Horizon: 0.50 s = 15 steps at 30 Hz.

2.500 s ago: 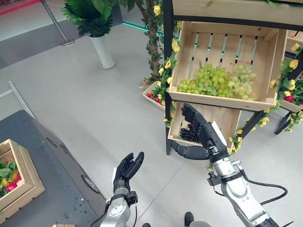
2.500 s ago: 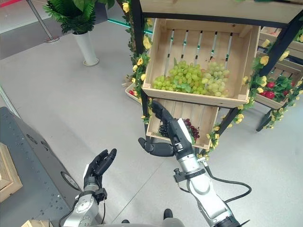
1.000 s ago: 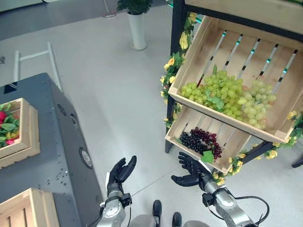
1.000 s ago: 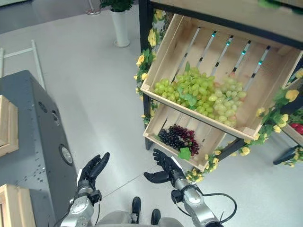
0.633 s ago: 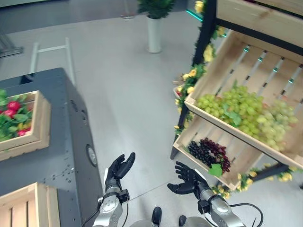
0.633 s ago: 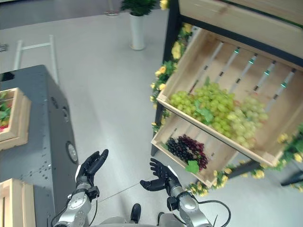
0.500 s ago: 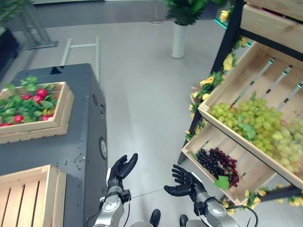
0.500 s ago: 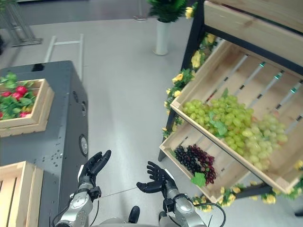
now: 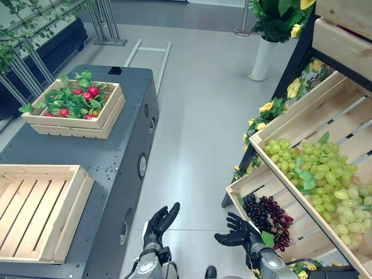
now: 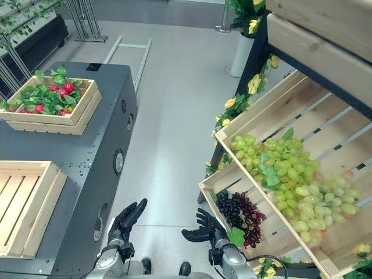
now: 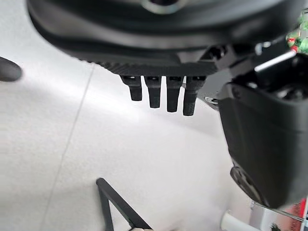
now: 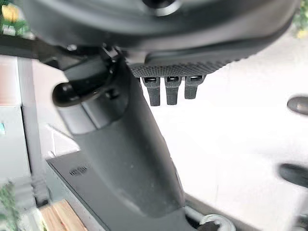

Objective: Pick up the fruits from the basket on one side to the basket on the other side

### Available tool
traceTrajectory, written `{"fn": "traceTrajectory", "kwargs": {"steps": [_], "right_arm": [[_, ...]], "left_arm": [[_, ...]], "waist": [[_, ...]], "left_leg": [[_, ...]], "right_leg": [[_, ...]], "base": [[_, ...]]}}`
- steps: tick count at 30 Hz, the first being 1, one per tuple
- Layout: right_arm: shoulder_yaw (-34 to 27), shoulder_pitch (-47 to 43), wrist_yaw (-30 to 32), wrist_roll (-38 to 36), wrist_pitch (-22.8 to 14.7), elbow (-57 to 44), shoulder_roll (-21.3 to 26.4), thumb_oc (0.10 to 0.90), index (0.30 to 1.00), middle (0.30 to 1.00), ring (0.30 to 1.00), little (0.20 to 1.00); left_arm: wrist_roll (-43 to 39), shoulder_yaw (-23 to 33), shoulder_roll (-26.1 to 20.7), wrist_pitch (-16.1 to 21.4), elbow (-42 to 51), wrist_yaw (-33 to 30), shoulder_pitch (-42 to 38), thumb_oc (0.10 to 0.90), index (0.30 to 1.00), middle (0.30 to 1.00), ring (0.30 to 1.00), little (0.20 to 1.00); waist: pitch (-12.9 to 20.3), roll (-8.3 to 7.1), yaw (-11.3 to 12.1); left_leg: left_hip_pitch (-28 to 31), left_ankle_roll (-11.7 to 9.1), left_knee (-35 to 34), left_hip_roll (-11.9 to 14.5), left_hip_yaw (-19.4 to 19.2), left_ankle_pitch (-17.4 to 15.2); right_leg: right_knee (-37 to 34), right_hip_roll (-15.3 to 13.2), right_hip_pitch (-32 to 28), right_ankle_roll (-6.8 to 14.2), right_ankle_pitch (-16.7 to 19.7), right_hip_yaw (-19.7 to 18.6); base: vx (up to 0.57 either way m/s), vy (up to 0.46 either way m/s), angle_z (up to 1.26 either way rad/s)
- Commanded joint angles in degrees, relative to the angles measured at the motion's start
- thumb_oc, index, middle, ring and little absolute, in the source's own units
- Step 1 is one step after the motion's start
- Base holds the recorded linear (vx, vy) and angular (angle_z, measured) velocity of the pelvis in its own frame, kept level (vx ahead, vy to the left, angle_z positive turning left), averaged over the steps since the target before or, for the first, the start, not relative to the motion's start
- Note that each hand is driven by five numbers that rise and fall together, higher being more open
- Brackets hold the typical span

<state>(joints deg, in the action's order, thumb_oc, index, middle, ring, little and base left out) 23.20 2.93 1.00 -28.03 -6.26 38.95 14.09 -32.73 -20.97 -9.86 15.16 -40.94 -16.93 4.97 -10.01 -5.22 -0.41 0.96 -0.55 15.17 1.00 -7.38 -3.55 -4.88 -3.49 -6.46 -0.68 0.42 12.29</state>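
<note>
Both hands hang low over the floor, holding nothing. The right hand [image 9: 237, 235] has its fingers spread and relaxed, thumb standing out; the left hand [image 9: 160, 222] has its fingers straight and close together. The dark grape bunch [image 9: 267, 214] lies in the lower crate [image 9: 242, 186] of the fruit stand, just beside the right hand, up and to that hand's right; its long axis runs along the crate floor, away from the robot. The green grapes [image 9: 314, 174] lie in the upper crate [image 9: 290, 113] above. The right hand is judged the nearer for a pick. The empty wooden crate [image 9: 40, 212] rests on the dark cabinet [image 9: 125, 145] at the robot's left, beyond the left hand; a crate of red fruit and leaves [image 9: 72, 107] sits farther back.
</note>
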Motion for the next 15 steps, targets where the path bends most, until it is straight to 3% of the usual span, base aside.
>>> {"fn": "traceTrajectory", "kwargs": {"steps": [1, 4, 6, 10, 12, 14, 15], "right_arm": [[-2.7, -3.7, 0.7, -4.8, -4.4, 0.9, -2.3, 0.8, 0.9, 0.9, 0.9, 0.9], [-3.6, -4.0, 0.6, -5.4, -4.6, 5.3, -3.2, 0.8, 0.9, 0.9, 0.9, 0.9], [-4.5, -5.4, -0.4, -5.9, -6.8, 10.9, -3.8, 0.8, 0.9, 0.9, 0.9, 0.9], [-5.7, -6.7, 0.5, -6.3, -7.5, 15.4, -3.7, 0.8, 0.9, 0.9, 0.9, 0.9], [-7.0, -6.8, 0.0, -4.2, -7.0, 18.3, -3.5, 0.8, 0.9, 0.9, 0.9, 0.9], [-7.2, -6.7, 0.2, -2.5, -5.8, 19.2, -3.5, 0.8, 0.9, 0.9, 0.9, 0.9], [-7.2, -6.8, -0.2, -2.7, -5.5, 20.4, -3.4, 0.8, 0.9, 0.9, 0.9, 0.9]], "left_arm": [[4.2, 1.5, 1.2, 2.5, -2.2, -0.7, -5.1, 0.8, 0.9, 0.9, 0.9, 0.9], [7.4, 1.5, 1.3, 1.5, -9.4, 0.3, -7.2, 0.8, 0.9, 0.9, 0.9, 0.9], [10.4, 0.3, 0.4, 1.2, -15.5, 2.8, -9.4, 0.8, 0.9, 0.9, 0.9, 0.9], [12.9, -0.3, -0.9, 0.8, -21.4, 2.0, -10.7, 0.8, 0.9, 0.9, 0.9, 0.9], [15.2, 0.6, -1.9, 0.8, -24.4, 2.2, -9.6, 0.8, 0.9, 0.9, 0.9, 0.9], [17.1, 1.8, -3.0, -0.2, -25.2, 2.4, -8.3, 0.8, 0.9, 0.9, 0.9, 0.9], [17.6, 2.5, -3.7, -0.6, -26.2, 2.6, -7.9, 0.8, 0.9, 0.9, 0.9, 0.9]], "waist": [[1.4, 0.9, -1.4], [2.8, 2.13, -2.8], [2.7, 3.68, -3.9], [1.3, 4.49, -4.0], [0.5, 5.25, -4.0], [-0.1, 6.16, -3.9], [-0.5, 7.08, -3.7]], "left_leg": [[3.7, 2.0, 1.9, -0.6, -1.6, -8.7], [8.8, 1.5, -7.3, -1.0, -0.3, -9.2], [10.9, 1.6, -17.2, -1.7, 0.7, -7.4], [9.9, 2.7, -20.0, -3.4, 1.9, -5.9], [9.9, 3.1, -20.2, -3.7, -0.1, -5.9], [9.8, 3.3, -20.2, -3.2, -1.9, -5.0], [10.0, 3.5, -20.2, -2.6, -2.7, -4.8]], "right_leg": [[0.6, 2.0, 1.4, 1.3, -1.2, -5.4], [-0.1, 1.9, 3.2, 2.7, 0.4, -6.6], [-0.1, 1.0, 7.8, 5.4, 3.3, -6.8], [-0.1, -0.9, 11.7, 8.2, 6.5, -6.2], [2.3, -1.4, 13.4, 8.8, 6.3, -3.8], [11.0, -1.3, 15.2, 8.3, 4.3, -1.9], [19.8, -1.7, 15.5, 7.6, 0.8, -0.8]], "base": [[-0.12, 0.22, 0.26], [-0.17, 0.308, 0.25], [-0.29, 0.415, 0.22], [-0.28, 0.343, 0.21], [-0.24, 0.266, 0.0], [-0.2, 0.164, -0.37], [-0.22, 0.193, -0.48]]}}
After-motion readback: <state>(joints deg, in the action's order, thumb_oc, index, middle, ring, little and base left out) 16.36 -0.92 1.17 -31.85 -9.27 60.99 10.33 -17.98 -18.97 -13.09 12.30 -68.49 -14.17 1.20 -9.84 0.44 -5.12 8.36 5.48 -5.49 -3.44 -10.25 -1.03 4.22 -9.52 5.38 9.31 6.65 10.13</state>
